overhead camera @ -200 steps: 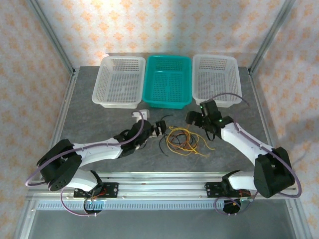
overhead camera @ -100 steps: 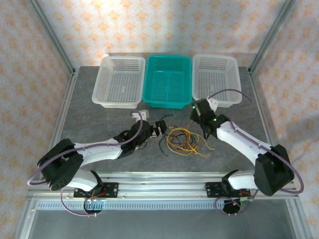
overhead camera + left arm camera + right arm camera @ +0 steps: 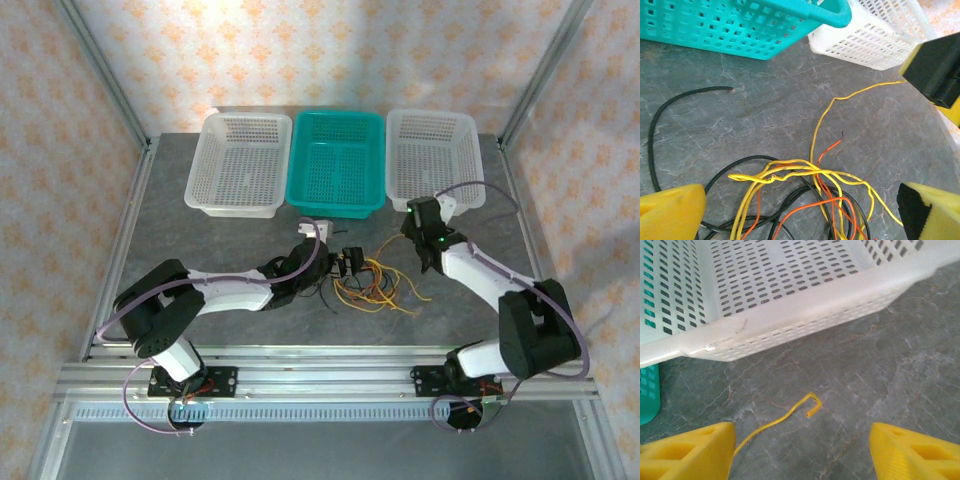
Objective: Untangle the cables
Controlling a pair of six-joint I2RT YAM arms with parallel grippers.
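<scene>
1. On the grey table (image 3: pixel 190 250), just in front of the teal basket (image 3: pixel 715 25), the cables (image 3: pixel 368 283) lie in one tangled heap between the two arms
2. The left gripper (image 3: pixel 800 212) hovers low at the heap's left side, jaws spread wide and holding nothing, with strands lying between its yellow fingers (image 3: pixel 670 210)
3. The yellow cable (image 3: pixel 790 175) loops over the orange cable (image 3: pixel 829 148) and the black cable (image 3: pixel 695 90)
4. One yellow strand runs free towards the right white basket (image 3: pixel 805 305), its hooked end flat on the table
5. The right gripper (image 3: pixel 800 455) sits low before that basket, jaws wide open and empty, the hooked end just ahead of them
</scene>
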